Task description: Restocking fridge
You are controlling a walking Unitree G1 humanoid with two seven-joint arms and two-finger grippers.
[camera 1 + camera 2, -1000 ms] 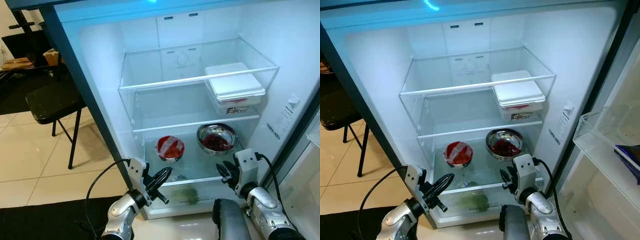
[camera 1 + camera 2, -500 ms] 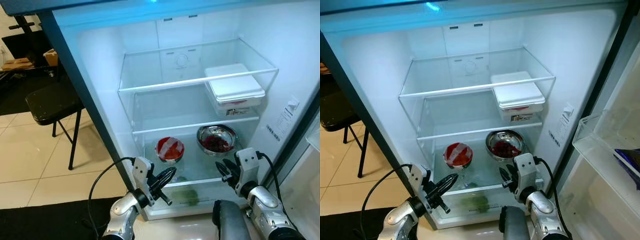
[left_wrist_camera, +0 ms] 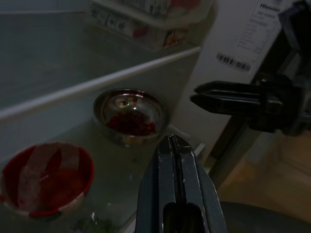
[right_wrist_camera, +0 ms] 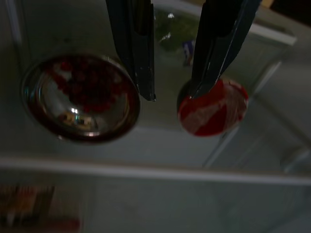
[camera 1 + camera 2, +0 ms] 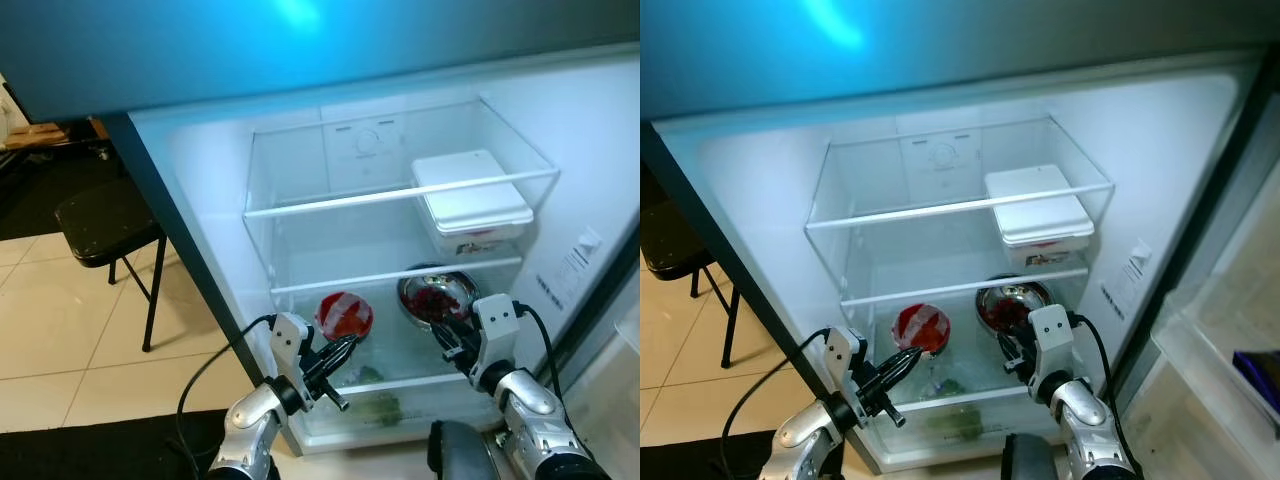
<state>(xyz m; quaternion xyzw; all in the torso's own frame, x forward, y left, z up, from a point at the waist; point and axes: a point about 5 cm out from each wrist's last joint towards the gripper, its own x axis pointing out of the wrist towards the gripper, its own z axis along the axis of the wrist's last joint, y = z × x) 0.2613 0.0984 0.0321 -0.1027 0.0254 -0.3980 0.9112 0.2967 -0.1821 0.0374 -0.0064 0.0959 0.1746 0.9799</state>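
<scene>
Two tools before fridge [image 5: 230,190]: left tool [image 5: 345,346] clenched, right tool [image 5: 447,340] released; round shiny steel bowl [image 5: 437,295] inside

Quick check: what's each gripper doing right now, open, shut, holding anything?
Left gripper: shut, holding nothing, in front of the red bowl.
Right gripper: open, holding nothing, aimed between the steel bowl and the red bowl.

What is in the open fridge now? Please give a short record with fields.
top shelf: bare glass shelf
middle shelf: white lidded container, on the right
lower shelf: red bowl left, steel bowl right
left gripper: shut, before the red bowl
right gripper: open, before the steel bowl
</scene>
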